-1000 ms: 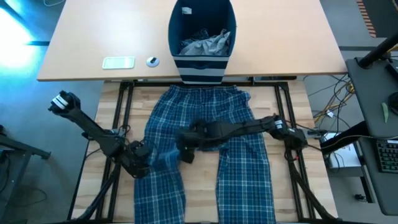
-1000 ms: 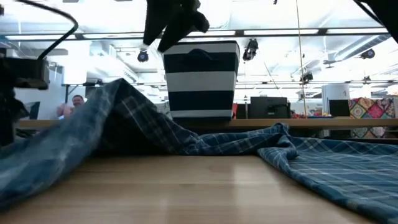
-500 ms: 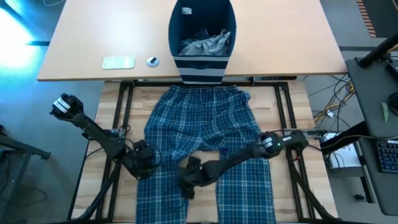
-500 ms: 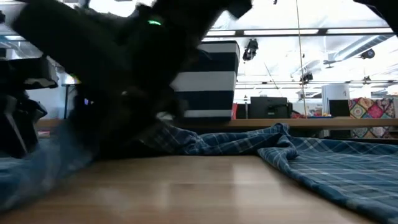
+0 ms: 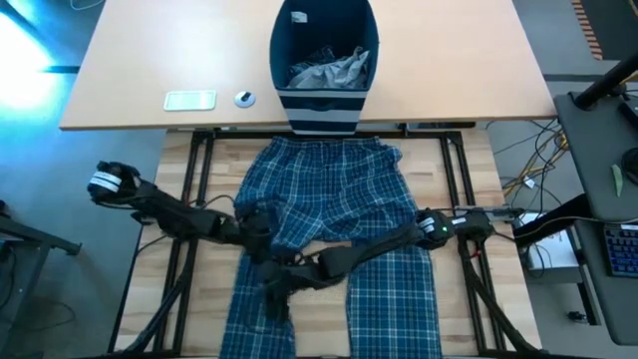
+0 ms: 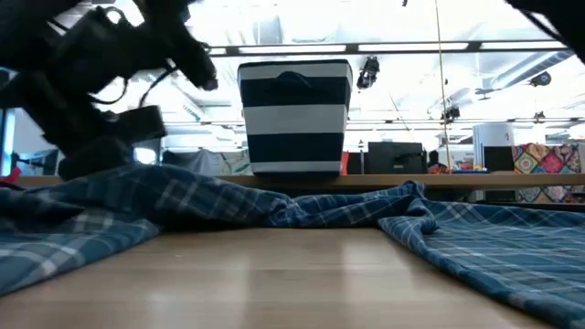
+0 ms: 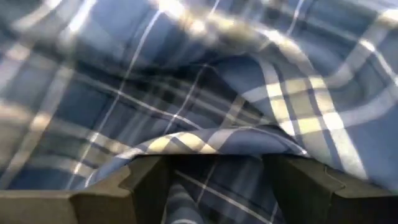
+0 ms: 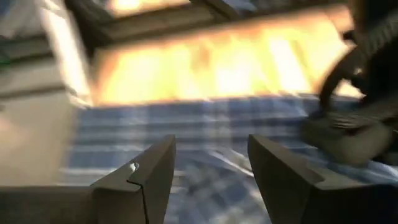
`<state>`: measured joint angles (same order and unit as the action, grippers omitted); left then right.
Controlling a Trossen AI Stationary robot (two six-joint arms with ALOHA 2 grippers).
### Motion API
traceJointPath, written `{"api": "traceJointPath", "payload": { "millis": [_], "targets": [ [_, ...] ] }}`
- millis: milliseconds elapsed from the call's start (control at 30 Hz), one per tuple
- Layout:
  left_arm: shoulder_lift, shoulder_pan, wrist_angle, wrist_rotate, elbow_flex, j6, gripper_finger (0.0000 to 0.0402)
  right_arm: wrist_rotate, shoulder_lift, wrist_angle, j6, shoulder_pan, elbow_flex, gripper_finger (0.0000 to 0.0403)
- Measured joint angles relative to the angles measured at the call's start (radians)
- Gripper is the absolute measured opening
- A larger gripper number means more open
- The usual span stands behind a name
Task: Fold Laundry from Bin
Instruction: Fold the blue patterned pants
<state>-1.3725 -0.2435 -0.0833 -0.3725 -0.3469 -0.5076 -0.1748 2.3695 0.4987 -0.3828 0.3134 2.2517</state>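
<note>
You had only the plaid trousers spread flat, unfolded; both grippers gaped empty over the 7 o'clock leg (grey shirt waited in the bin).

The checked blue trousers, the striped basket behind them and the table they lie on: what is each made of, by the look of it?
The blue-and-white plaid trousers look like soft woven cloth, matte: they rumple into folds. The navy basket with pale stripes seems fabric-sided, with a dull surface and slightly bowed walls. The pale table top looks like wood or a wood-look laminate, with a smooth light sheen and plank lines.
</note>
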Motion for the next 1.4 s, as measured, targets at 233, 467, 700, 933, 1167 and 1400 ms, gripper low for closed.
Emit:
{"api": "traceJointPath", "payload": {
  "millis": [233, 467, 700, 933, 1167, 1400],
  "targets": [
    [0.067, -0.054, 0.334, 0.129, -0.155, -0.007, 0.0233, 0.012, -0.034, 0.433, -0.069, 0.044, 0.038, 0.0198],
    [0.256, -0.294, 0.775, 0.079, -0.312, -0.302, 0.0233, 0.005, 0.074, 0.19, -0.019, 0.15, 0.014, 0.0198],
    [0.199, -0.661, 0.626, -0.063, -0.227, -0.847, 0.0233, -0.026, 0.154, 0.092, 0.002, 0.154, 0.014, 0.0198],
    [-0.064, -0.677, 0.485, -0.116, -0.172, -1.065, 0.0233, -0.002, 0.153, -0.15, 0.06, 0.158, 0.014, 0.0198],
    [-0.147, -0.669, 0.497, -0.127, -0.209, -1.066, 0.0232, -0.001, 0.132, -0.04, -0.215, 0.175, 0.014, 0.0198],
    [-0.141, -0.663, 0.53, -0.096, -0.227, -1.076, 0.0232, -0.014, 0.137, -0.026, -0.476, 0.264, 0.013, 0.0182]
  ]
}}
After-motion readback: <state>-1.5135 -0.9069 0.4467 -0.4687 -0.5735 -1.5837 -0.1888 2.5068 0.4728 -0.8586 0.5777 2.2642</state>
